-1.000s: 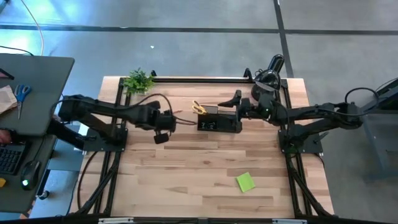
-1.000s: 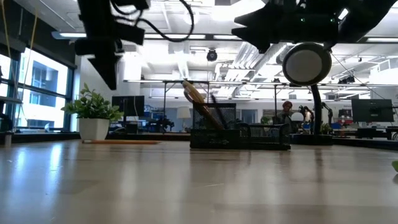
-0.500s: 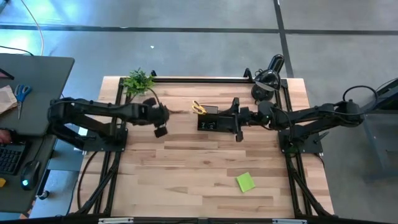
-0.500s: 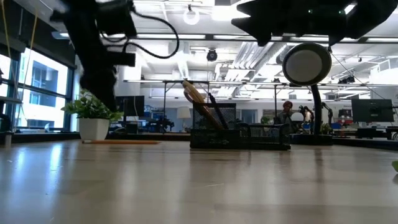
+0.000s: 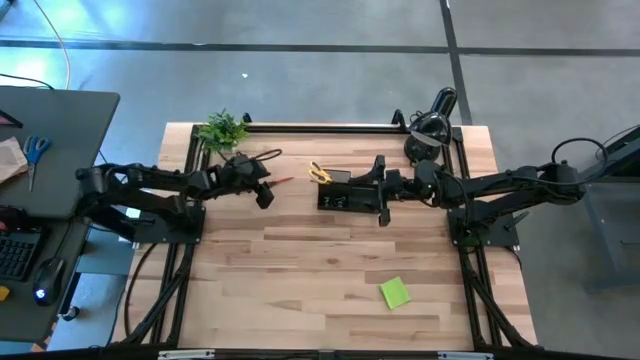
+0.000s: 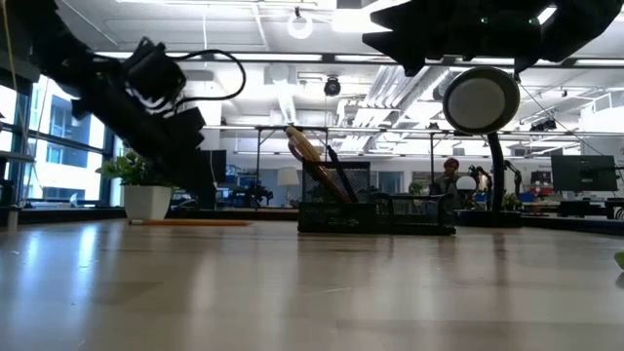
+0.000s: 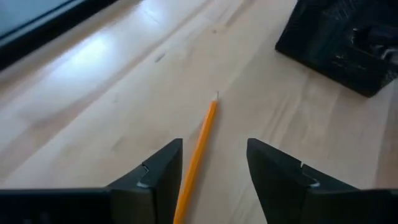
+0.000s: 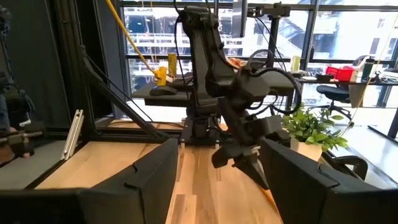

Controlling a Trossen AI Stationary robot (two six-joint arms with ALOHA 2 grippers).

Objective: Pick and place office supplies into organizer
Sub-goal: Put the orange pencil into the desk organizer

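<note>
Nearest the front edge of the wooden table [image 5: 300, 270], a lime-green sticky-note pad [image 5: 394, 293] lies alone, well apart from both arms. Farther back, the left gripper [image 7: 212, 171] is lowered close to the table surface, its two fingers [image 7: 157, 174] spread apart and empty, with an orange pencil [image 7: 198, 152] lying flat on the wood in the gap between them; whether either finger touches the pencil cannot be told. In the high view this left gripper [image 5: 262, 192] sits left of the organizer [image 5: 350, 192], a black mesh tray near the table's back centre. Yellow-handled scissors [image 5: 319, 173] stand in the organizer's taller section, tilted, with a dark pen beside them. The right gripper [image 5: 381, 192] hovers above the organizer's right end, its fingers [image 8: 143, 174] released wide and holding nothing. At the rear, a small green plant [image 5: 222, 129] stands at the back left corner and a black domed desk lamp [image 5: 430, 122] at the back right.
</note>
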